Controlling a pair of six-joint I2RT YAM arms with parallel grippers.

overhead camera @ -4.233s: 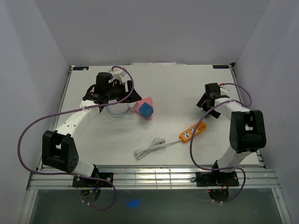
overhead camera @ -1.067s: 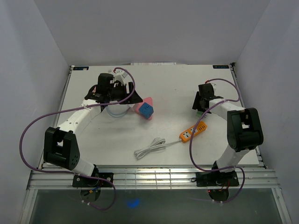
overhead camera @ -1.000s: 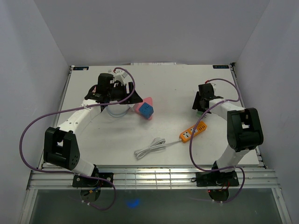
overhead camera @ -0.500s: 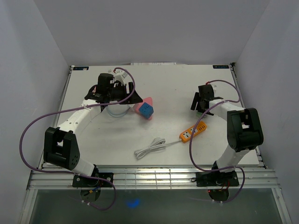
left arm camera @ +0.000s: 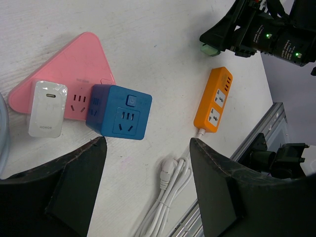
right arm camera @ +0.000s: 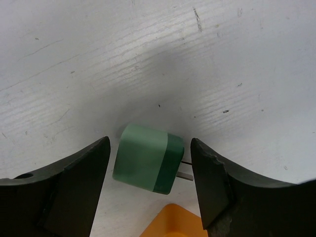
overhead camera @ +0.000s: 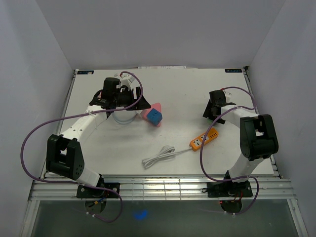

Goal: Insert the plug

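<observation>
Right hand (right arm camera: 149, 143), jaws apart around the green plug (right arm camera: 147, 164), no contact.

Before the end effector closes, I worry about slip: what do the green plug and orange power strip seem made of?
Green plug: likely moulded plastic, matte, with rounded edges and no glare; its thin prongs look metallic. Orange power strip: apparently hard plastic, smooth, slight sheen, uniform colour, crisp moulded sockets.
</observation>
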